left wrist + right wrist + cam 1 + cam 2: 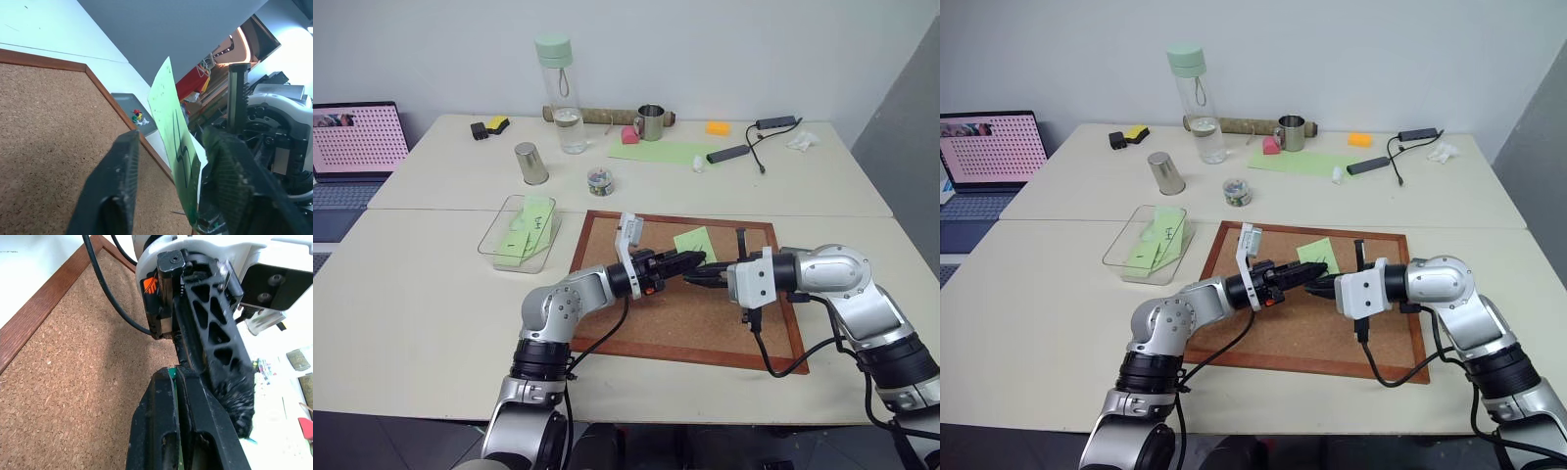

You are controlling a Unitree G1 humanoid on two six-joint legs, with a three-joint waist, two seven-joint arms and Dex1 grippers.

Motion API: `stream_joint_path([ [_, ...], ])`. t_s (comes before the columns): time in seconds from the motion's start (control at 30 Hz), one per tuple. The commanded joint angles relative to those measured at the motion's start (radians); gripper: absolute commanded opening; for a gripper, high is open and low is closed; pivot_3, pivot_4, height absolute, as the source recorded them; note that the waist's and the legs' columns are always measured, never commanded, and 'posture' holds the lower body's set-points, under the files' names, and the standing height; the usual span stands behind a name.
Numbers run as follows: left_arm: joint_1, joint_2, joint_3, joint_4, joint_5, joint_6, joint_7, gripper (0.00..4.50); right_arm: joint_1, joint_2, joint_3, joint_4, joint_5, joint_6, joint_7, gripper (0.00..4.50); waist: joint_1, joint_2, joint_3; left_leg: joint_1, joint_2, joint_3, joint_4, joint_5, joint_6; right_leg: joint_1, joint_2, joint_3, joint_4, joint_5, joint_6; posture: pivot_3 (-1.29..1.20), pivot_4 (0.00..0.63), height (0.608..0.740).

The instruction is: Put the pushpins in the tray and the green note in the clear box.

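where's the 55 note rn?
In the left wrist view, the green note stands on edge between the left gripper's fingers, above the corkboard. The right gripper pinches its lower edge.

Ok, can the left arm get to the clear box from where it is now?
Probably yes. The clear box sits open-topped beside the corkboard, on the same side as the left gripper, with nothing between. But the right gripper pinches the green note; the left's fingers stand apart around it.
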Motion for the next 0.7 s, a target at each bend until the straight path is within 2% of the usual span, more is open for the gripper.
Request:
stream_joint_path([
  [0.03,-0.008,0.0,-0.001,-0.016,-0.012,-0.02,-0.019,1.15,-0.016,0.007,-0.001,-0.029,0.017,-0.02,0.002,0.0,0.0,0.0,0.0,0.0,0.0,0.0,0.0,0.0,0.0,0.0,0.0,0.0,0.0,0.0,0.0,0.0,0.15,0.74],
  [0.13,-0.006,0.003,-0.002,-0.015,-0.011,-0.024,-0.022,0.55,-0.017,0.011,0.002,-0.026,0.013,-0.026,-0.001,0.0,0.0,0.0,0.0,0.0,0.0,0.0,0.0,0.0,0.0,0.0,0.0,0.0,0.0,0.0,0.0,0.0,0.15,0.74],
  [0.27,-0.006,0.006,-0.003,-0.006,-0.003,-0.034,-0.023,0.02,-0.015,0.013,0.003,-0.021,0.009,-0.039,-0.005,0.0,0.0,0.0,0.0,0.0,0.0,0.0,0.0,0.0,0.0,0.0,0.0,0.0,0.0,0.0,0.0,0.0,0.15,0.74],
  [0.5,0.008,0.011,-0.012,0.024,0.035,-0.075,-0.01,0.02,-0.017,0.017,-0.012,-0.017,0.02,-0.053,-0.021,0.0,0.0,0.0,0.0,0.0,0.0,0.0,0.0,0.0,0.0,0.0,0.0,0.0,0.0,0.0,0.0,0.0,0.15,0.74],
  [0.7,0.026,0.009,-0.014,0.074,0.095,-0.137,0.019,0.02,-0.006,0.013,-0.059,-0.076,0.087,0.026,-0.041,0.0,0.0,0.0,0.0,0.0,0.0,0.0,0.0,0.0,0.0,0.0,0.0,0.0,0.0,0.0,0.0,0.0,0.15,0.74],
])
